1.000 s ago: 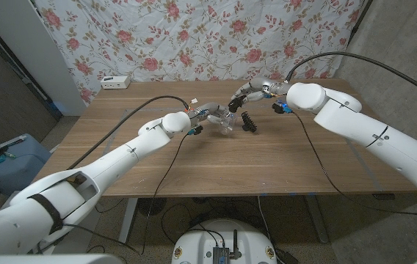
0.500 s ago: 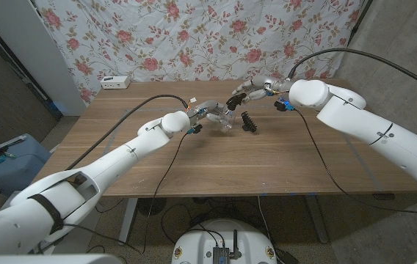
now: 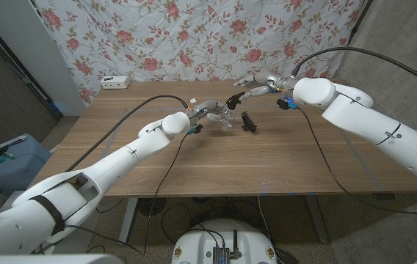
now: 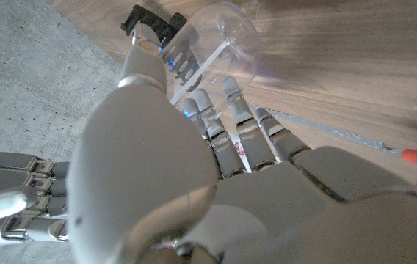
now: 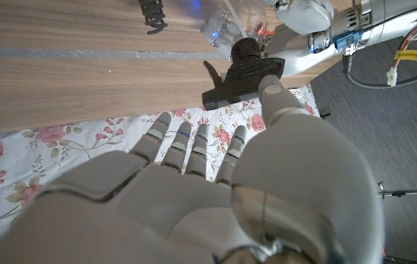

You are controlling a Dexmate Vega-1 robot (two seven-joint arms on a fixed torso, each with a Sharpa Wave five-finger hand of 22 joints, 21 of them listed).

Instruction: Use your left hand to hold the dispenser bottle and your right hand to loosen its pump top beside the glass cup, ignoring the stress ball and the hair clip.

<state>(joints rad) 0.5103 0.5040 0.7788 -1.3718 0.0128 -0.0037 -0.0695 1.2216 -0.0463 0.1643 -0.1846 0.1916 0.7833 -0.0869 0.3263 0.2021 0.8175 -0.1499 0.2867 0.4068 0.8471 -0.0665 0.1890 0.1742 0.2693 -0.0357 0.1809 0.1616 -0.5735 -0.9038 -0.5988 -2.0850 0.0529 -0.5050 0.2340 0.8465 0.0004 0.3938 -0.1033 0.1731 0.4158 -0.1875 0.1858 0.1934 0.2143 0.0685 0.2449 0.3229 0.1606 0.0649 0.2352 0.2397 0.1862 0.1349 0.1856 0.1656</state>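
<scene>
- dispenser bottle: clear plastic body, seen upright at mid-tabletop, gripped by the left hand.
- pump top: black, with collar and flat nozzle, seated on the bottle neck; touched by the right hand at its thumb.
- glass cup: clear, seen just beside the bottle on the tabletop.

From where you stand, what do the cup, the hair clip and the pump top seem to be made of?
The cup looks like clear glass or clear plastic: the wood grain shows through its glossy wall, so I cannot tell which. The hair clip seems to be black plastic, with a row of moulded teeth. The pump top looks like matte black plastic, showing no sheen.
</scene>
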